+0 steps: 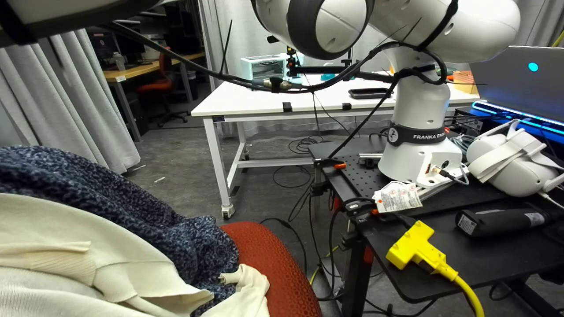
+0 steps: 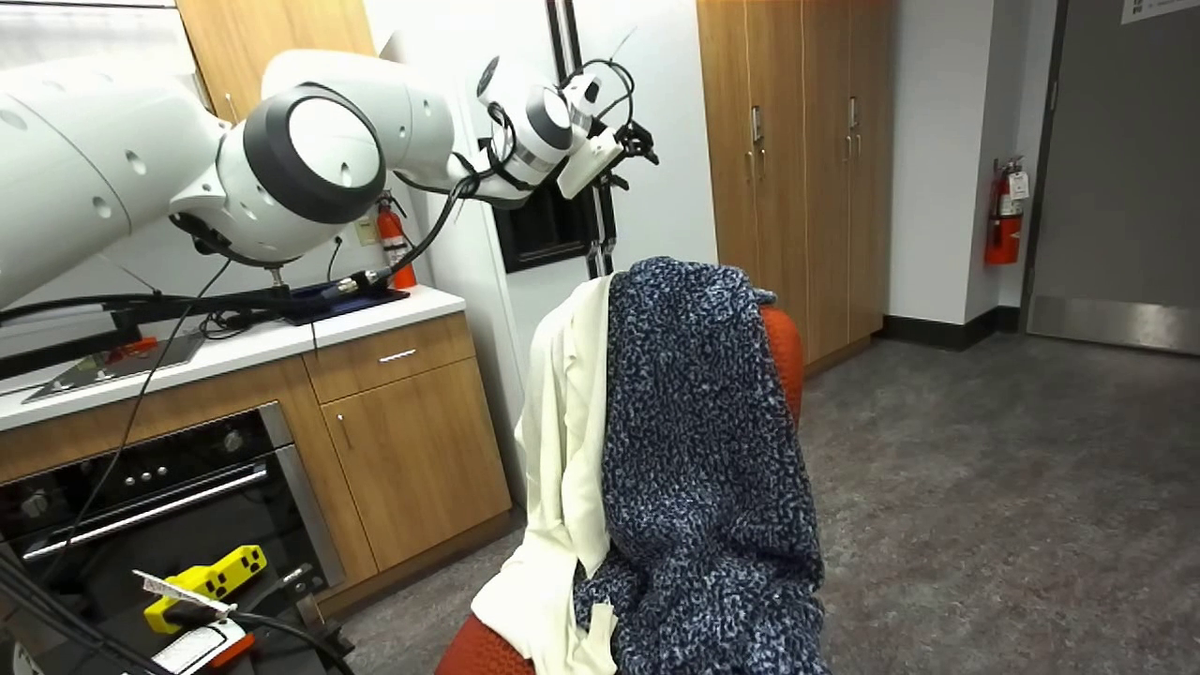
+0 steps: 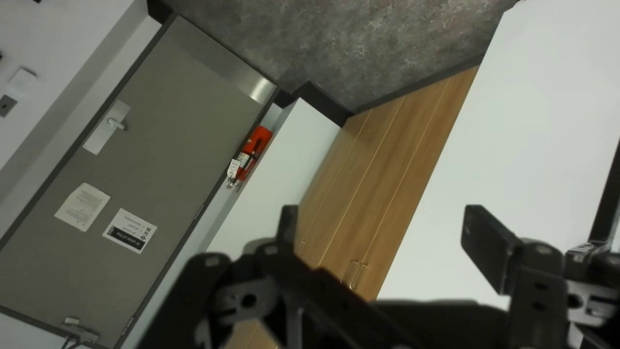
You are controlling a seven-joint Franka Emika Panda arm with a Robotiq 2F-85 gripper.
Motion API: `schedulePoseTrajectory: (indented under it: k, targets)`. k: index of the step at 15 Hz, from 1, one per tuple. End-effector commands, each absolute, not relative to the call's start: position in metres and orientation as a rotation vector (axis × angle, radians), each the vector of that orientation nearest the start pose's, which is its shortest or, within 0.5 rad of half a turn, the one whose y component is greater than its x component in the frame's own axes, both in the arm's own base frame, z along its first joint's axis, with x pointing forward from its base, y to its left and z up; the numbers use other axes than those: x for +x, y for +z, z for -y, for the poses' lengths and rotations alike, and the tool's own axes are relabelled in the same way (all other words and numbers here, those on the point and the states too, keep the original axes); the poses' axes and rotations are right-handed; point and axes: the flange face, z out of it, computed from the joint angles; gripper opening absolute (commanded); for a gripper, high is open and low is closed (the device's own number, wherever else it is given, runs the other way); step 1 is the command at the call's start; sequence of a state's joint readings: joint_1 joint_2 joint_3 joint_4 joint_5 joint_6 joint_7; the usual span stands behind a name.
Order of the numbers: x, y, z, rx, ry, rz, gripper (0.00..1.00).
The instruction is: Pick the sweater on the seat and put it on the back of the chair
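1. Cream garment [image 2: 567, 441]: draped over the chair back [image 2: 792, 352], trailing down onto the red seat [image 1: 277, 264].
2. Dark speckled knit [image 2: 703, 441]: right beside it, over the top of the chair back and down across the seat (which of the two is the task's sweater, can't tell).
3. Gripper [image 3: 385, 237]: released, fingers [image 3: 487, 247] spread wide; wood cabinets [image 3: 373, 189] and a white surface [image 3: 513, 135] show through the gap in the wrist view.
4. Arm [image 2: 328, 150] stretched out; in an exterior view the gripper sits higher than the chair back, apart from both garments.
5. Black table [image 1: 484, 259]: yellow outlet block [image 1: 418, 248] near the edge, white headset [image 1: 506, 165] just beside the robot base [image 1: 414, 156].
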State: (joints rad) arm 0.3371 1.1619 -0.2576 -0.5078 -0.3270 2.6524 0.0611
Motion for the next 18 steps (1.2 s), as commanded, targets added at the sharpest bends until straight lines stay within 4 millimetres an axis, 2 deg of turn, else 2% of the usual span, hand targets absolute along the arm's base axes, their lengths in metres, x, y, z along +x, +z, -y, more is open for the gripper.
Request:
schedulePoseTrajectory:
  k: [1,5,9,13,18]
  targets:
    - [0.810,0.465,-0.247,-2.972,-1.654,0.791,1.00]
    - [0.798,0.482,-0.259,-3.066,-1.406,0.835,1.00]
    - [0.787,0.510,-0.252,-3.148,-1.235,0.966,1.00]
    - [0.781,0.542,-0.218,-3.207,-1.076,1.039,1.00]
    - [0.776,0.579,-0.153,-3.259,-0.930,1.000,1.00]
